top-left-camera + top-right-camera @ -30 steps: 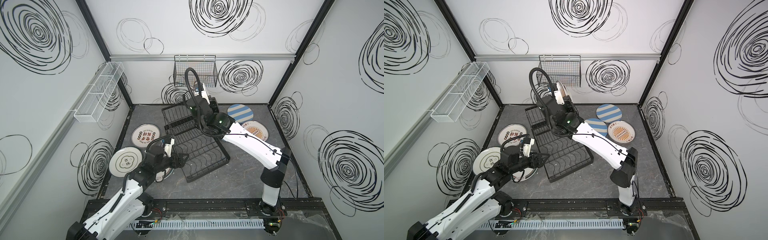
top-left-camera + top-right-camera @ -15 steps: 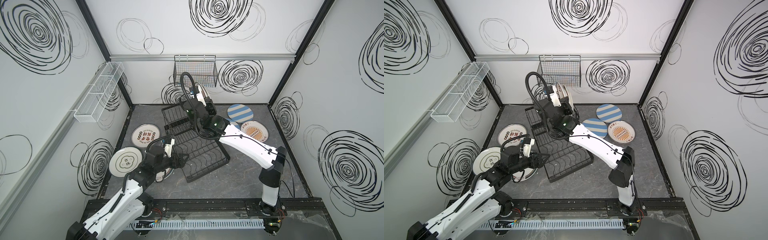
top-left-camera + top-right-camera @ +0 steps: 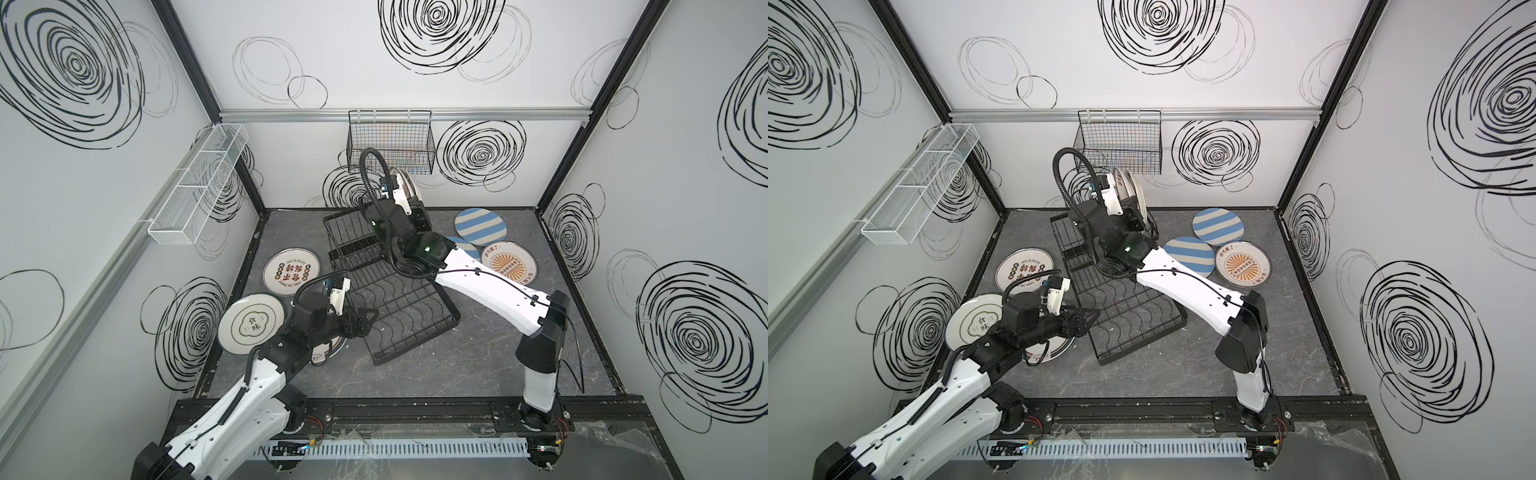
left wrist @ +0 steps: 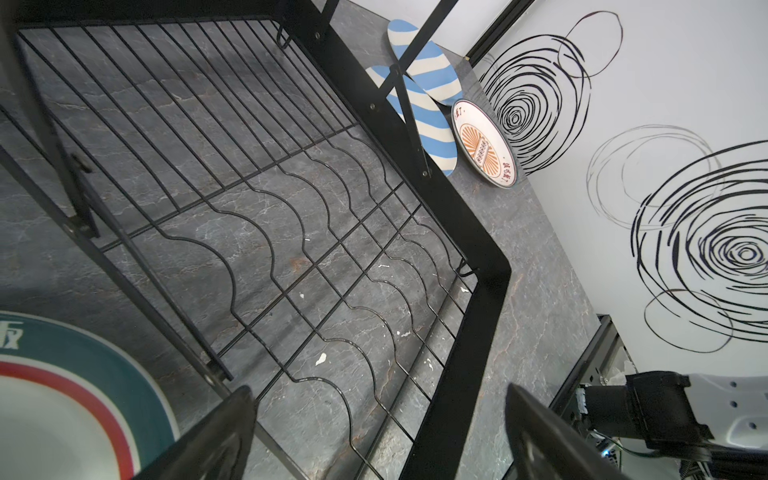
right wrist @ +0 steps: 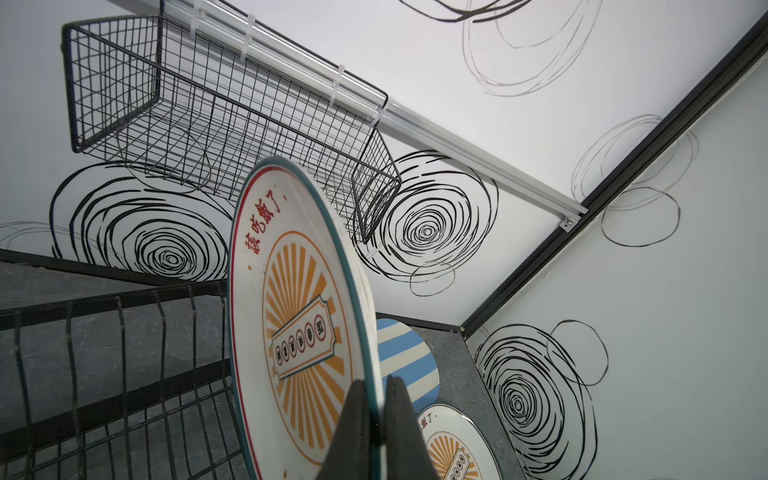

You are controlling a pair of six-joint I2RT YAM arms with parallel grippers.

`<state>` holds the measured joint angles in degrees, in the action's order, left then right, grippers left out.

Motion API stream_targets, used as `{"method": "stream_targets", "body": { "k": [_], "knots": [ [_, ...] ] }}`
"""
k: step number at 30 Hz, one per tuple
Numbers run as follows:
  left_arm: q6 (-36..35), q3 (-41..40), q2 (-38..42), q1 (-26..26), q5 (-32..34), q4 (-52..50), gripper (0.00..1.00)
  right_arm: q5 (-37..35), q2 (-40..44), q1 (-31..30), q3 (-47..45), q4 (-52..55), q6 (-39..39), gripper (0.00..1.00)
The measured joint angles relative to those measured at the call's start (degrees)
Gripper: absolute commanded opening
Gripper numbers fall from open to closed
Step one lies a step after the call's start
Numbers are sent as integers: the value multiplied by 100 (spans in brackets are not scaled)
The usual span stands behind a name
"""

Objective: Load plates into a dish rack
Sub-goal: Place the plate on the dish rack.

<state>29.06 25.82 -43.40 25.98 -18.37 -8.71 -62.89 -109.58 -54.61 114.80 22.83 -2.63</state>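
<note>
While the right arm reaches from its near-right base across the dish rack (image 3: 395, 299) towards the back wall, wrist raised, the right gripper (image 5: 374, 388) pinches the rim of an orange sunburst plate (image 5: 299, 332) between nearly closed jaws. That plate stands on edge in the air, just beside the far corner of the rack's upper basket (image 3: 349, 237) and below the black grid wall basket (image 5: 208, 104); whether it touches the wires cannot be told. The left arm stretches low from the near left, and the left gripper (image 4: 374, 436) hovers with jaws spread wide over the near-left edge of the lower tray (image 4: 291, 249), above a teal-and-red-rimmed plate (image 4: 62, 395) lying on the table (image 3: 478, 365). Also flat on the table: two striped plates (image 3: 1217, 226) and a second sunburst plate (image 3: 1243, 265) right of the rack, a red-and-black-character plate (image 3: 291, 272) and a black-script plate (image 3: 251, 324) left of it. Against the view of a second ago, the right forearm has swung slightly towards the upper basket and the held plate shows more fully above the wrist; the left arm and the lying plates are unchanged.
</note>
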Motion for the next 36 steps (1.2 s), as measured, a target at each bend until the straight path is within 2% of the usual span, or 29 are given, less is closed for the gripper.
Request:
{"method": "stream_targets", "body": {
  "k": [5,10,15,22,28,34,36],
  "knots": [
    [-50,46,-2,0,46,-116,96,101,-83,55,24,94,264,0],
    [-127,201,-11,0,116,-199,96,175,-146,83,164,234,310,18],
    [-229,380,-17,0,227,-304,96,275,-229,101,354,367,297,26],
    [-291,476,-55,0,321,-400,96,321,-232,107,367,396,249,33],
    [-345,586,-98,0,376,-496,96,612,-199,168,367,433,258,49],
    [-527,850,-168,0,474,-638,96,1344,98,365,367,573,470,67],
    [-577,970,-212,0,503,-710,96,1558,284,411,367,573,533,70]
  ]
}}
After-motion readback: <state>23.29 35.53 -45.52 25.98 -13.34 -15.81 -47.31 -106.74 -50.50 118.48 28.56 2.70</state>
